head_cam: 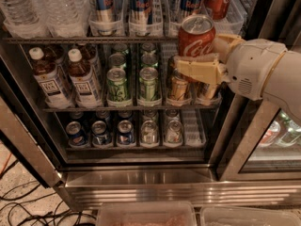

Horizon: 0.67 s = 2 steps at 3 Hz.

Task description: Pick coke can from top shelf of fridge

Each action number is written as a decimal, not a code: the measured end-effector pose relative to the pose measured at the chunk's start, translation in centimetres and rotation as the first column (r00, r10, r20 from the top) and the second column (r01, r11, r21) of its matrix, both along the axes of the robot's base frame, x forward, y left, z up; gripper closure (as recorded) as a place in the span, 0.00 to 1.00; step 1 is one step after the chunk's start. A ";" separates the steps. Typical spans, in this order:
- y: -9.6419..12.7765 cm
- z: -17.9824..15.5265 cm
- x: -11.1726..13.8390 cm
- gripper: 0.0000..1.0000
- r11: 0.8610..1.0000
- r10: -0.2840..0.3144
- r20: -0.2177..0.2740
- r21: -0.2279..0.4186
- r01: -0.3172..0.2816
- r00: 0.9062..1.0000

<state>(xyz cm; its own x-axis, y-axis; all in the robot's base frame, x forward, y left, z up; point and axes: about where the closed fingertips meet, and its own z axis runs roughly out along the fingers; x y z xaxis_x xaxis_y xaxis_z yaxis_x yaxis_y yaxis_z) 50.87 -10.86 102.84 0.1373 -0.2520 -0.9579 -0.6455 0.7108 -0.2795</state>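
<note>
We saw the gripper [205, 59] with its fingers [197, 72] clenched on the coke can [195, 36]. The can stood upright between them, just before the fridge's [141, 185] top shelf [94, 40]; green cans [116, 84] stood lower left.

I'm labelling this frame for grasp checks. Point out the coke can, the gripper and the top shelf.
coke can [196, 37]: camera view, red printed side.
top shelf [70, 40]: camera view, bare front wire edge.
gripper [201, 60]: camera view, between its fingers, closed around the can, in front of the shelf's right end.
</note>
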 end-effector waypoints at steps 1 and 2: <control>2.3 -0.6 -0.8 1.00 0.993 0.114 -0.005 -0.024 -0.114 0.993; 6.6 -2.9 -3.3 1.00 0.947 0.307 -0.051 -0.084 -0.311 0.950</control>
<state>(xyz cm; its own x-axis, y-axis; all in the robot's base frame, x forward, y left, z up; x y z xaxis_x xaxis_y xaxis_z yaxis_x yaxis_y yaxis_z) 47.56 -4.24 99.94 0.1867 -0.2879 -0.9393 -0.8406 0.4481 -0.3044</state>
